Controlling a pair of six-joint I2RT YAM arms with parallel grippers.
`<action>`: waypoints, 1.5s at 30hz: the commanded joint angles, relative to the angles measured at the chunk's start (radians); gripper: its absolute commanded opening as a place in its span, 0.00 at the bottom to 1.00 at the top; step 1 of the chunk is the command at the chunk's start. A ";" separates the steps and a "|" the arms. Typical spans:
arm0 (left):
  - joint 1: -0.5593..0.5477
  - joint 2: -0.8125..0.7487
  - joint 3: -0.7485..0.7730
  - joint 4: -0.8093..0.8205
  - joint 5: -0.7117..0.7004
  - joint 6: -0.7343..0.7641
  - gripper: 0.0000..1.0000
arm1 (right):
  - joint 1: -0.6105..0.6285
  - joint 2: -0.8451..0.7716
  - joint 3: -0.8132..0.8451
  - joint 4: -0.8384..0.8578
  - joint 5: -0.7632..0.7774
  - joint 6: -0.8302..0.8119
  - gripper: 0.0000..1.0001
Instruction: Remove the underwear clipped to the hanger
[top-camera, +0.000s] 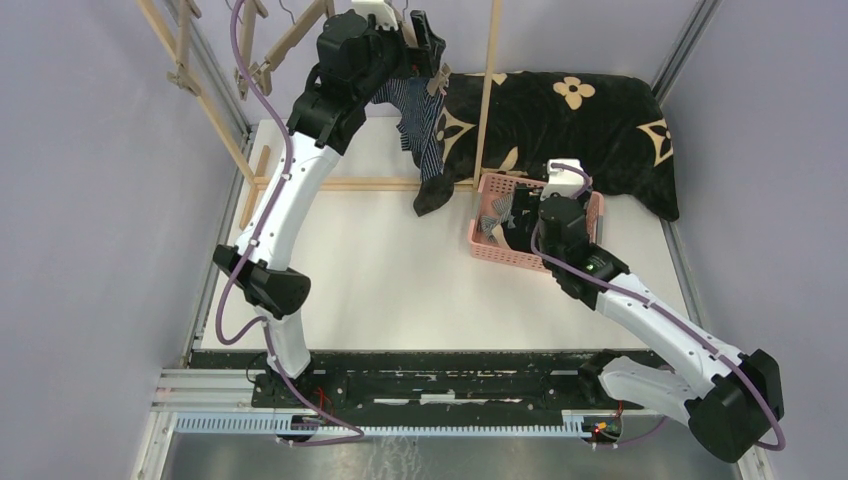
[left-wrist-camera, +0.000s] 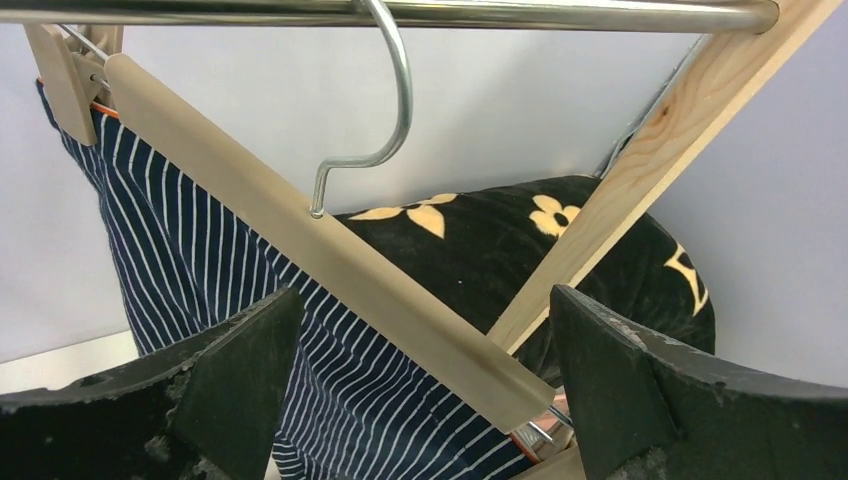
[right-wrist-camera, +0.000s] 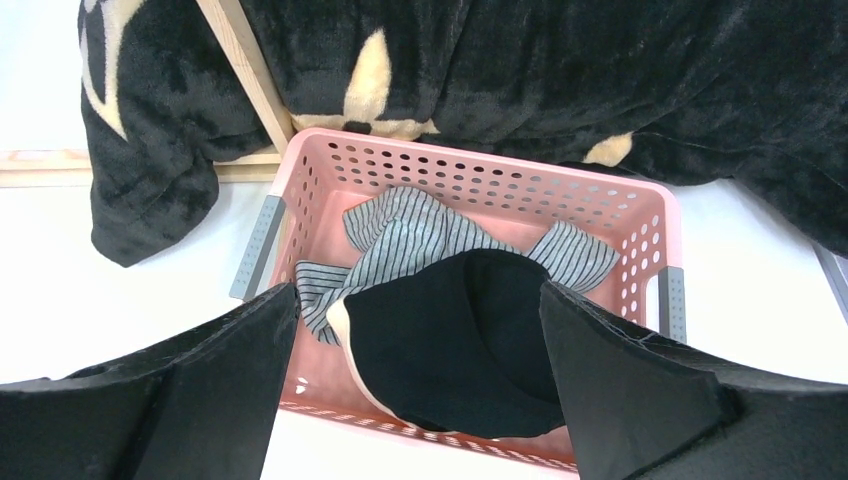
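Navy boxers (left-wrist-camera: 190, 260) hang clipped to hanger (left-wrist-camera: 340, 260) above desk's far edge. Left pincer (left-wrist-camera: 422, 320) released just beneath, right pincer (right-wrist-camera: 417, 300) released over basket (right-wrist-camera: 480, 165). Risk: tugging against shut clips drags hanger off rail (left-wrist-camera: 550, 14).

Hanger (left-wrist-camera: 350, 265) matt wood w/ shiny metal hook (left-wrist-camera: 404, 90); basket (right-wrist-camera: 480, 178) smooth plastic; blanket (right-wrist-camera: 600, 70) plush cloth.

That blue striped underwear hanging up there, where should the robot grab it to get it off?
Probably the striped shorts' loose cloth just under the wooden hanger bar, beside the clip, coming from the left gripper's side: the cloth hangs flat below the tilted bar, facing its open fingers.
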 joint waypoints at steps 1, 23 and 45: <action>-0.006 -0.001 0.054 0.036 -0.065 0.046 0.97 | -0.002 -0.034 -0.001 0.019 -0.006 0.003 0.98; -0.008 -0.043 -0.025 0.010 -0.189 0.122 0.57 | -0.001 -0.019 -0.008 0.025 0.002 0.015 0.97; -0.008 -0.170 -0.206 0.198 -0.224 0.170 0.05 | -0.003 0.037 0.005 0.028 -0.039 0.015 0.96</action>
